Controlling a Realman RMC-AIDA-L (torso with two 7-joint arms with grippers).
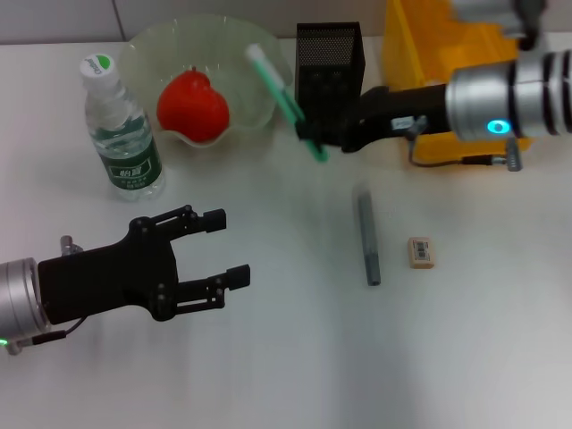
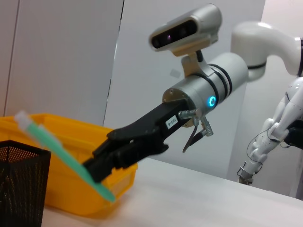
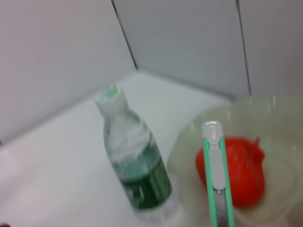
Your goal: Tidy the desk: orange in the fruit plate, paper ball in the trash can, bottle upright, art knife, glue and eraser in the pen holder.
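Orange [image 1: 191,107] in fruit plate [image 1: 143,49]

The bottle's label reads "怡寶"; the eraser [image 1: 421,252], lower right of the head view, shows only a barcode.

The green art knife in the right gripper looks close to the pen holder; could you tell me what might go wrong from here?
The right gripper holds the art knife by one end, tilted, so it could pivot or slip. It is beside the pen holder, not over the opening, so it may catch the rim or tip the light cup. A miss could send it toward the fruit plate.
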